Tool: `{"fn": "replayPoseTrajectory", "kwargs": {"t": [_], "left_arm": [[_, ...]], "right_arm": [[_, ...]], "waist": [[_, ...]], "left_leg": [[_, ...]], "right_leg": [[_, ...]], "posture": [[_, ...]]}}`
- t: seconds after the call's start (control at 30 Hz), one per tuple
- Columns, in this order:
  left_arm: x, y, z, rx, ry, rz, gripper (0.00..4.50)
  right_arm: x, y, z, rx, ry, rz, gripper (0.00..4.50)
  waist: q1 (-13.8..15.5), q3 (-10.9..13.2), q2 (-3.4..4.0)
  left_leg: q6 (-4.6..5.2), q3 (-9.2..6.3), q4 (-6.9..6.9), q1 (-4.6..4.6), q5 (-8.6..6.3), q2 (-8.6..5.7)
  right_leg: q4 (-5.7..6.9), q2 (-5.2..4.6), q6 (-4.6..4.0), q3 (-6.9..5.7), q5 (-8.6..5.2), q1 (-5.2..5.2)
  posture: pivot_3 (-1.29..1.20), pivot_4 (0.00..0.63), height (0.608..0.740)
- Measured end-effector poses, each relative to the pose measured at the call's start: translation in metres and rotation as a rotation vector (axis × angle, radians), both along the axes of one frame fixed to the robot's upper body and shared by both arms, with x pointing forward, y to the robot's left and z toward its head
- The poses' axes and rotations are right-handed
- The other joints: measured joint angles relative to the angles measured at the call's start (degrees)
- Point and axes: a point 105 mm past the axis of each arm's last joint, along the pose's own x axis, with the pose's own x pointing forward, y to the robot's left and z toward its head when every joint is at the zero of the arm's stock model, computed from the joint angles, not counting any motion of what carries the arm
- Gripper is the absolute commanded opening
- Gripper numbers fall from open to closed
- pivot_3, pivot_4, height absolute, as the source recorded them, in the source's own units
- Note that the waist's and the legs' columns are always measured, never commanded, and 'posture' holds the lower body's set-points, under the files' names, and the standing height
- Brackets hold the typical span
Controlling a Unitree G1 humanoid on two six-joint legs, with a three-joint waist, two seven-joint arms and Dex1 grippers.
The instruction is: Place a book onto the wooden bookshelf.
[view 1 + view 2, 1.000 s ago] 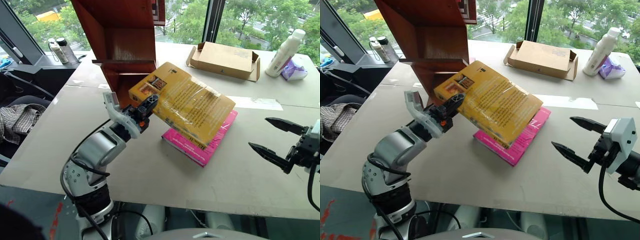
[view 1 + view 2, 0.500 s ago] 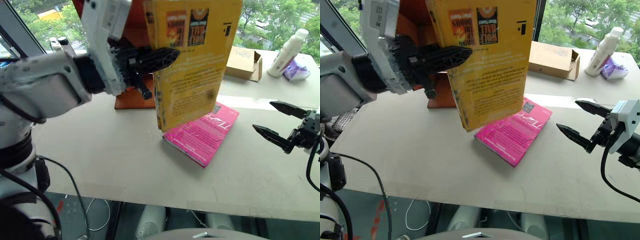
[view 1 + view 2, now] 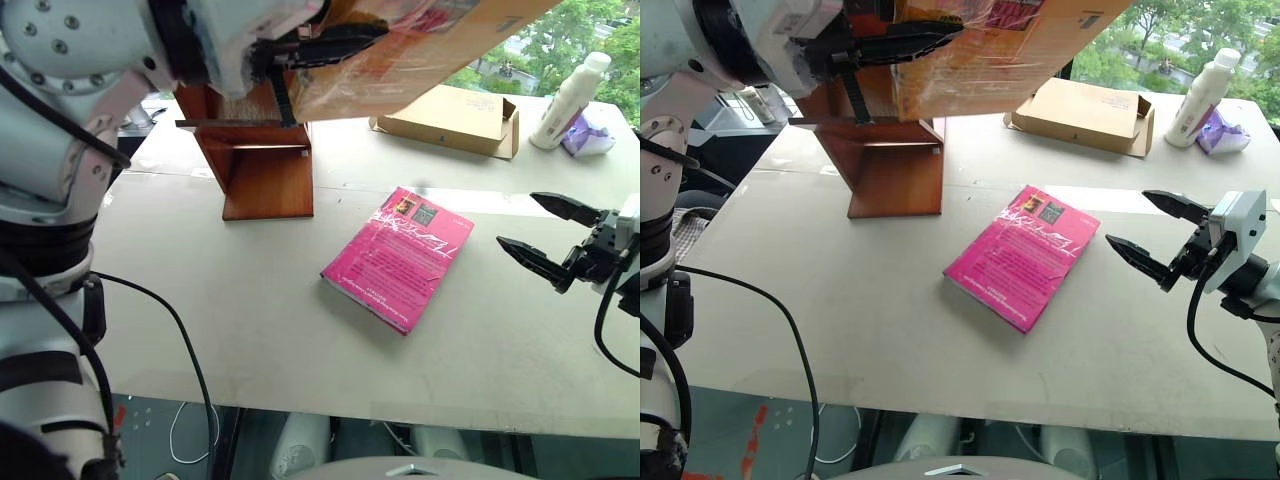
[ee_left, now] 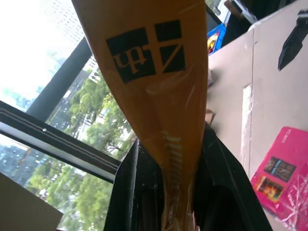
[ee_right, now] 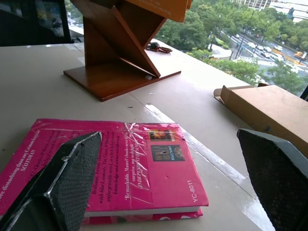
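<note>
Carrying step: left gripper [image 3: 902, 42] clamps the book [image 3: 1020, 40] high beside the wooden bookshelf [image 3: 890, 165]; right gripper [image 3: 1160, 240] spread empty. Next, slot it in.

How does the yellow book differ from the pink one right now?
The yellow book is up in the air, clamped in the left gripper; the pink book lies flat on the table. The yellow one is tilted beside the bookshelf; the pink one rests untouched, with the open right gripper near it. Both have glossy plastic-wrapped covers.
</note>
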Motion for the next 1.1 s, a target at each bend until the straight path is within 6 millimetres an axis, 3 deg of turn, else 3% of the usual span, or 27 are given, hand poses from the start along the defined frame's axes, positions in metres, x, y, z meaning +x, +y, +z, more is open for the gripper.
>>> {"fn": "replayPoseTrajectory", "kwargs": {"t": [0.2, 0.43, 0.57, 0.97, 1.1], "left_arm": [[0.027, 0.029, -0.001, 0.222, -0.062, 0.228, 0.22], [0.048, 0.054, -0.011, 0.301, 0.083, 0.473, 0.22], [0.053, 0.075, -0.03, 0.377, 0.174, 0.639, 0.22], [0.077, 0.075, -0.059, 0.52, 0.129, 0.761, 0.22], [0.085, 0.079, -0.073, 0.523, 0.187, 0.771, 2.19]], "right_arm": [[0.001, 0.004, 0.006, 0.033, -0.033, 0.021, 4.5], [0.015, 0.004, 0.019, 0.057, -0.105, 0.033, 4.5], [0.025, 0.004, 0.025, 0.06, -0.134, 0.041, 4.5], [0.036, 0.012, 0.042, 0.054, -0.173, 0.034, 4.5], [0.032, 0.024, 0.057, 0.067, -0.193, 0.064, 4.5]], "waist": [[-0.26, 0.09, 0.03], [-0.23, 0.21, -0.04], [-0.29, 0.26, 0.0], [-1.73, 0.32, 0.09], [-1.92, 0.33, 0.12]], "left_leg": [[0.14, 0.13, 0.0, -0.02, -0.08, 0.03], [0.16, 0.15, 0.01, -0.06, -0.09, 0.07], [0.15, 0.18, 0.01, -0.08, -0.09, 0.11], [0.09, 0.52, 0.05, 0.55, -0.04, 0.23], [-0.02, 0.68, 0.04, 0.88, 0.02, 0.4]], "right_leg": [[0.11, 0.06, 0.03, 0.07, 0.01, -0.14], [0.12, 0.07, 0.05, 0.11, -0.01, -0.18], [0.23, 0.08, 0.09, 0.16, -0.03, -0.26], [1.18, 0.33, 0.05, 0.69, -0.08, -0.27], [1.27, 0.58, 0.03, 1.08, -0.18, -0.17]], "posture": [[0.0, 0.15, 0.74], [0.0, 0.15, 0.74], [0.0, 0.15, 0.74], [0.0, 0.15, 0.74], [0.0, 0.15, 0.74]]}}
